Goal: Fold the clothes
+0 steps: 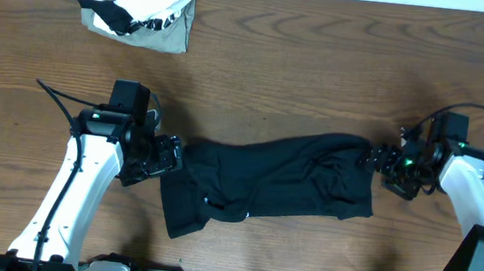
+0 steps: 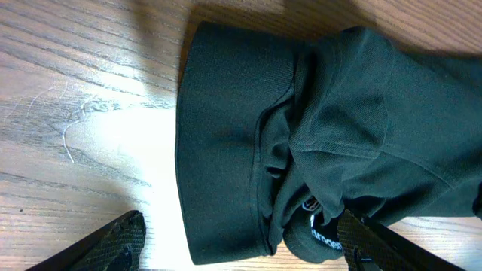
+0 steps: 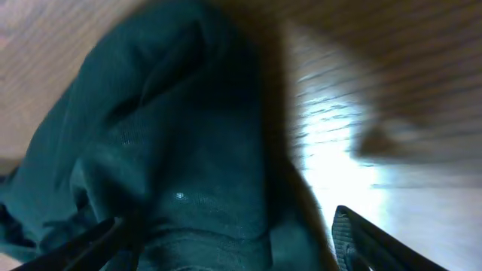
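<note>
Lying between end effectors [image 1: 173,157] [image 1: 372,157]: clothes [image 1: 273,181]

**Off-task items on the bench**

Upper left of the overhead frame: crumpled white-and-grey bundle [image 1: 130,5] with black-and-white striped trim, lying on the brown wood-grain table [image 1: 320,63]. Left of the left wrist frame: thin pale thread [image 2: 66,144] lying loose on the wood.

The garment [image 1: 273,183] between the black left pincer [image 1: 169,157] and black right pincer [image 1: 375,157] is plain black, with small white lettering [image 2: 324,239] near the left pincer's finger. The table [image 1: 318,81] is brown wood grain. Far beyond the left pincer, a bundle [image 1: 130,5] is white and grey with black-and-white striped trim.
</note>
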Robot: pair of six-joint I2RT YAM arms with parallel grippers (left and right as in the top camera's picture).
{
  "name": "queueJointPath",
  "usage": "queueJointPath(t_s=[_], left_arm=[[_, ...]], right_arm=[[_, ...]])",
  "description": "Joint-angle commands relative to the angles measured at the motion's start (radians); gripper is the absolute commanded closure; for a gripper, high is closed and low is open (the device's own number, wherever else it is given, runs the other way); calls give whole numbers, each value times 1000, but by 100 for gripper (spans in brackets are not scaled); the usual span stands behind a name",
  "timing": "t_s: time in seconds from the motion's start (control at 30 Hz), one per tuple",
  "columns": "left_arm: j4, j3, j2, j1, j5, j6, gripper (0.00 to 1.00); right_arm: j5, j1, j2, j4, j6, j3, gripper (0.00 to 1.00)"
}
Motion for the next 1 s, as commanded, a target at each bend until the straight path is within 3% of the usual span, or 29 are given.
queueJointPath(t_s=[0.0,0.43,0.63,0.83,0.97], left_arm=[[-5,7,-6,4,-13,10,16],[-1,7,-6,4,-13,10,16],[-1,7,-6,4,-13,10,16],[4,7,-6,4,-13,10,16],[10,7,-6,4,-13,9,16]], right_arm=[[-73,-3,-7,31,3,-35,27],[-140,16,-7,66,26,-43,99],[-245,19,-7,139,60,-43,99],[-434,53,-7,330,203,-43,99],[-455,135,-7,449,300,-43,99]])
